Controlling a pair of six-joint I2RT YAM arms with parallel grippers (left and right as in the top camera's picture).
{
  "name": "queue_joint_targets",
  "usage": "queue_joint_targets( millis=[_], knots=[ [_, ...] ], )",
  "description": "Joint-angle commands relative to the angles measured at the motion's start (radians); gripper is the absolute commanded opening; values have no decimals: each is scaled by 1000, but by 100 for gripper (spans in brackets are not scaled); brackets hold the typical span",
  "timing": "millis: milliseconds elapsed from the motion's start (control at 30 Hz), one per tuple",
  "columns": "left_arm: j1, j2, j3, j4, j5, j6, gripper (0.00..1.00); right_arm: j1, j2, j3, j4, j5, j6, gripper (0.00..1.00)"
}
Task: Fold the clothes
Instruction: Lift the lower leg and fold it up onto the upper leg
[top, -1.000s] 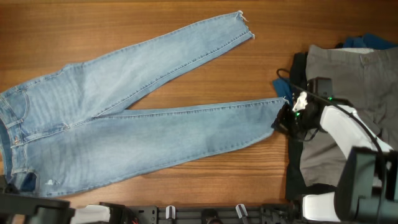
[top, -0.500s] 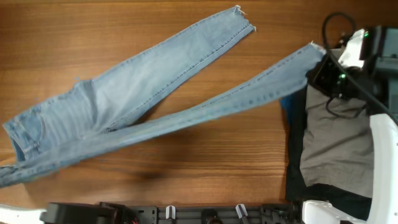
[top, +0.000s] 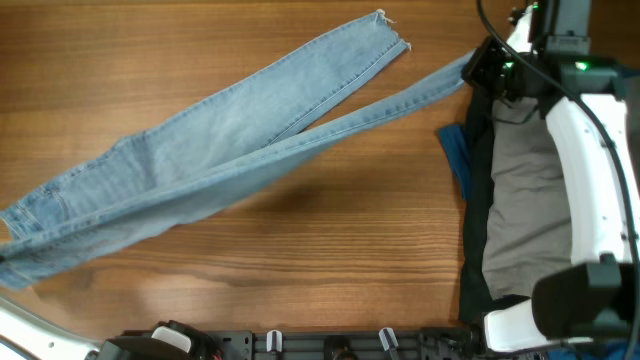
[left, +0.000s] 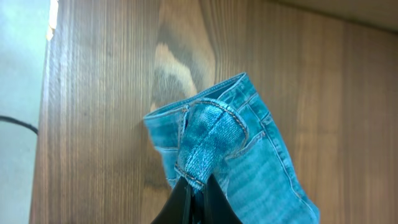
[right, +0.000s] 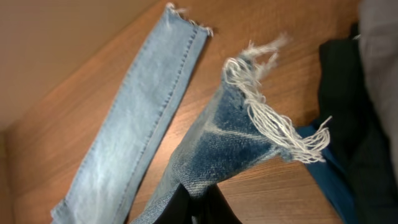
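Folding the jeans (top: 200, 180) lengthwise, leg over leg: pinching the frayed hem (right: 273, 124) with the right gripper (top: 482, 70) at the upper right of the overhead frame, clamping the waistband (left: 211, 134) with the left gripper (left: 194, 199) at the lower left edge. Stretching the denim diagonally across the table (top: 330, 260). Probably calling next for lowering the raised leg flat onto the other, seams matching. Struggling to make out fingertips under denim; missing the left gripper in the overhead view; seeing only part of the pile (top: 525, 215) at right, behind the arm

The right arm (top: 592, 170) has white links, black joints, a looping black cable (top: 492, 30) and green lights (top: 579, 66).
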Motion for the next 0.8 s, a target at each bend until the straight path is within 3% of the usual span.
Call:
queue_joint_targets(
  millis=[0,367,767],
  knots=[
    [9,-6,122,5,-143,12,4,-22,24,25,66,74,10,4],
    [10,86,121,-183,-222,12,4,-7,68,25,111,71,11,4],
    [-13,318,85,-25,-210,9,4,120,254,25,283,79,66,4]
  ],
)
